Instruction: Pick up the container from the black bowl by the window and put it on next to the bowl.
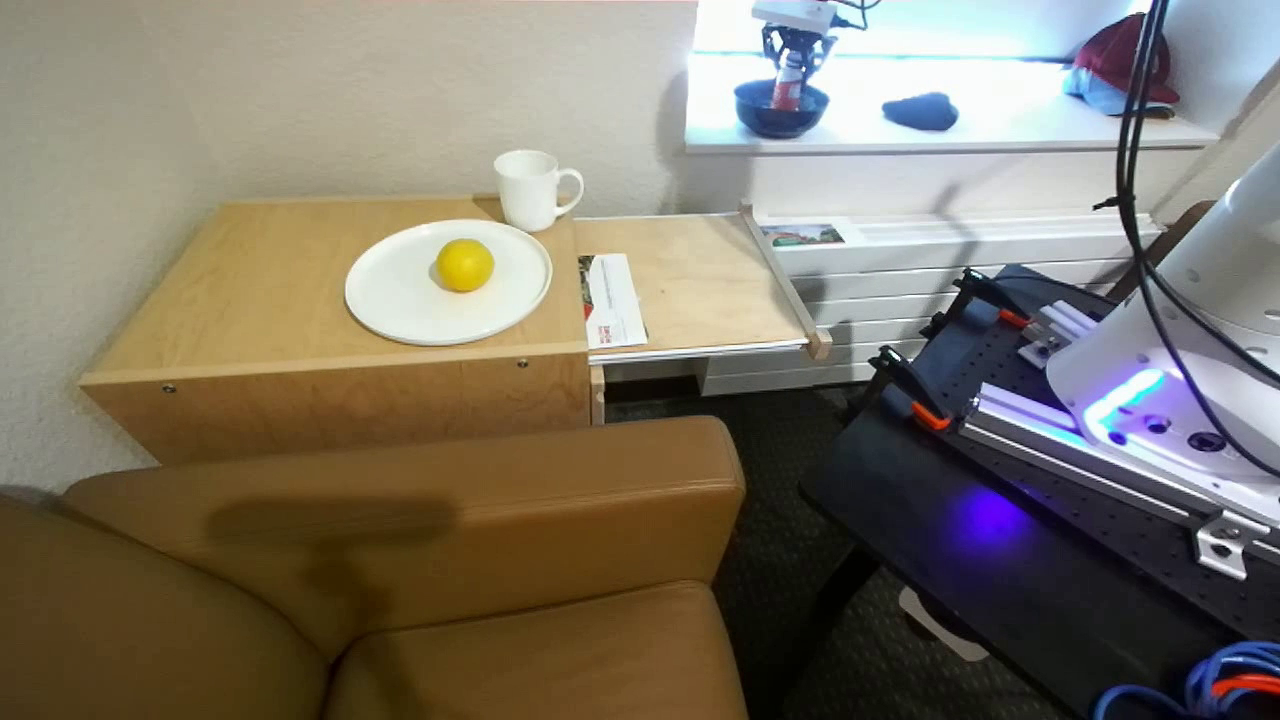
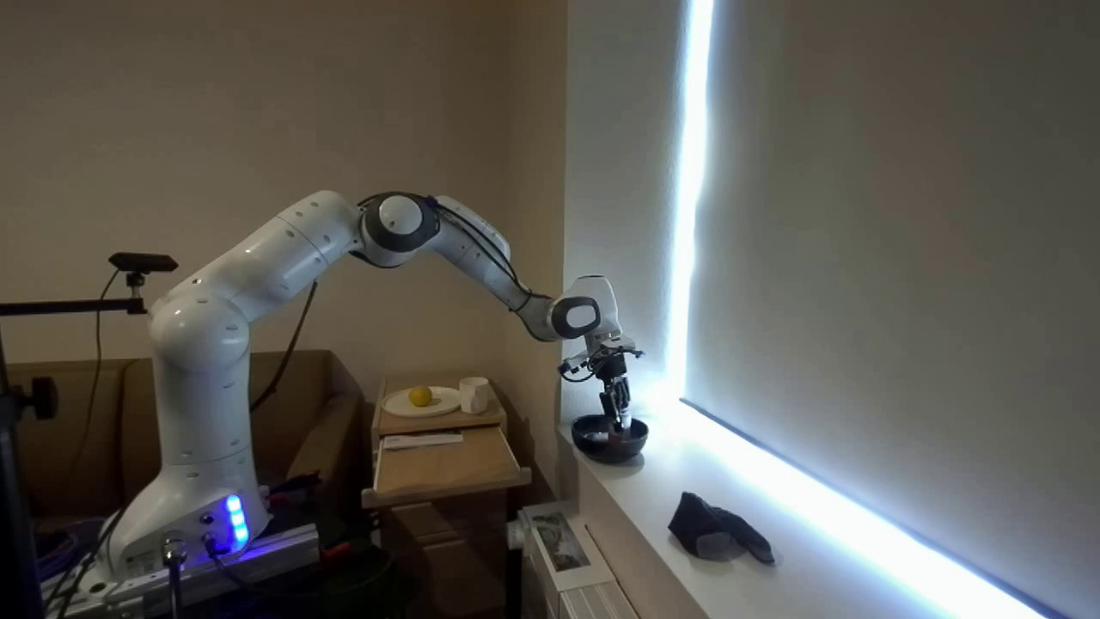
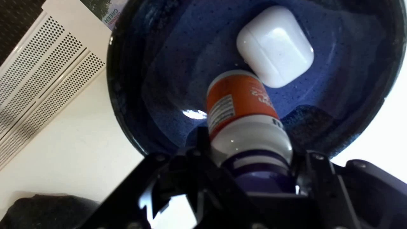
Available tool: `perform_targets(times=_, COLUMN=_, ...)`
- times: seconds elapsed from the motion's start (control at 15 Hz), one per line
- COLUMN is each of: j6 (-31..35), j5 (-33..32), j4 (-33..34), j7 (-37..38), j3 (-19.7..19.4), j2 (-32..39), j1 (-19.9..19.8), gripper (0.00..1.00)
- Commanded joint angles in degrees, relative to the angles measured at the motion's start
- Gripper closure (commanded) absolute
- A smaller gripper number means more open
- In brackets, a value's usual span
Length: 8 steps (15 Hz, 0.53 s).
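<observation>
Hand (image 3: 251, 156) by the window (image 1: 940, 28), pointing down over the black bowl (image 1: 775, 125), clamped on the orange-and-white container (image 3: 251, 132), lower part inside the bowl. Might slip if gripped too high; might catch the rim or knock the white case (image 3: 276, 47) if moved sideways before rising clear.

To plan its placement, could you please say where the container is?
In an exterior view, the container is right of centre near the top, gripped by the tool, its lower end inside the black bowl near the left end of the windowsill.
</observation>
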Motion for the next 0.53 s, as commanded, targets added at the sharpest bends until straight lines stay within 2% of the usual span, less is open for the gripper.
perform_targets(times=0.0, j6=-1.88, j5=1.06, j4=0.55, j7=0.41, j3=0.36, j2=-2.72, j1=-1.82, gripper=0.7)
perform_targets(times=0.27, j6=-3.3, j5=0.59, j4=1.03, j7=1.24, j3=-1.49, j2=-5.59, j1=-3.61, gripper=0.7)
perform_targets(times=0.47, j6=-7.94, j5=-0.51, j4=4.06, j7=4.28, j3=-3.54, j2=-4.51, j1=-4.9, gripper=0.7)
